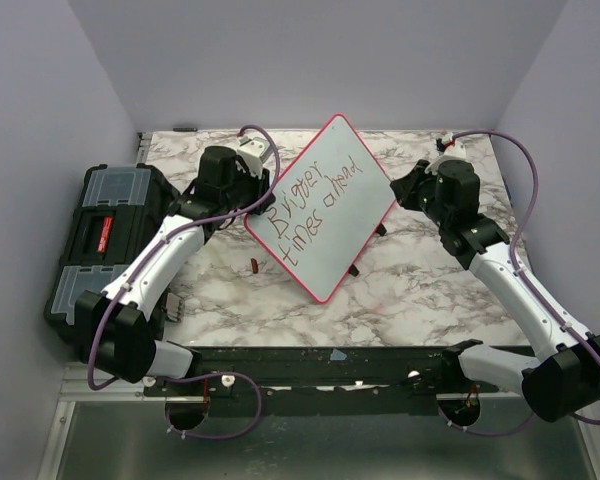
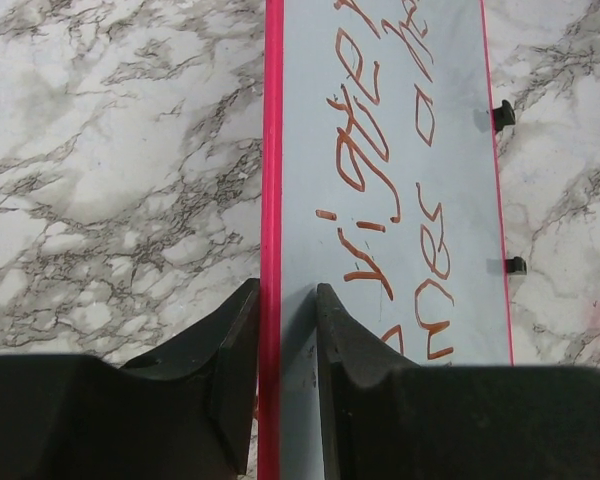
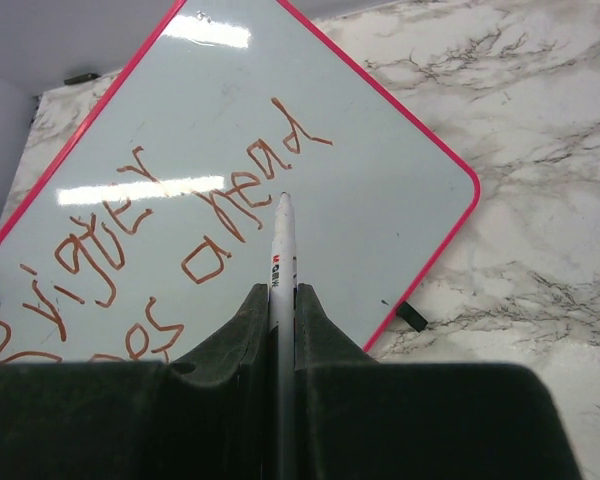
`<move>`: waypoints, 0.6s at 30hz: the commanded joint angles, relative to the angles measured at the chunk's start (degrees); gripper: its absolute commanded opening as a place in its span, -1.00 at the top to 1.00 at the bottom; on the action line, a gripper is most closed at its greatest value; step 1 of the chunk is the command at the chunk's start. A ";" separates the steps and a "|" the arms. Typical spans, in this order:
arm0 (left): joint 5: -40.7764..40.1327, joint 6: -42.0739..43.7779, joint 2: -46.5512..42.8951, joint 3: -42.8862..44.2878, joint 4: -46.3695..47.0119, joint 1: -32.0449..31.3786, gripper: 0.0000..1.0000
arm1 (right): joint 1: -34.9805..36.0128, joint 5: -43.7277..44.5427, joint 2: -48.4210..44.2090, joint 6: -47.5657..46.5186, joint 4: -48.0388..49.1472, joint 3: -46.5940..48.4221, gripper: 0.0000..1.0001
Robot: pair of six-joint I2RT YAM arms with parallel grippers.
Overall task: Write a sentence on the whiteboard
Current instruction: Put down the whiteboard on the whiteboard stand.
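Observation:
The whiteboard (image 1: 350,180) with a red-pink frame is tilted up off the marble table, resting on small black feet. The sentence (image 1: 310,205) reads "Brigger times ahead" in two reddish-brown lines; it also shows in the left wrist view (image 2: 380,190) and the right wrist view (image 3: 160,240). My left gripper (image 2: 278,300) is opening at the whiteboard's left edge (image 2: 272,150). My right gripper (image 3: 282,300) is shut on a white marker (image 3: 283,250), its tip just by the "e" of "ahead", above the whiteboard (image 3: 380,160).
A black toolbox (image 1: 105,235) with clear lid compartments stands at the left. A small dark red marker cap (image 1: 253,266) lies on the marble table (image 1: 430,290) near the board's lower corner. Purple walls enclose the table.

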 commanded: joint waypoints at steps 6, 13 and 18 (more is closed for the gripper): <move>3.84 0.24 0.90 -2.63 2.05 -1.06 0.35 | 0.38 -0.54 0.34 0.08 1.61 -1.08 0.99; 4.96 -0.61 2.38 -2.12 2.88 -2.13 0.24 | 0.32 -0.59 0.20 -0.14 1.60 -1.25 0.99; 4.89 -0.93 3.60 -1.14 3.06 -3.37 0.24 | 0.33 -0.66 0.00 -0.25 1.58 -1.18 0.99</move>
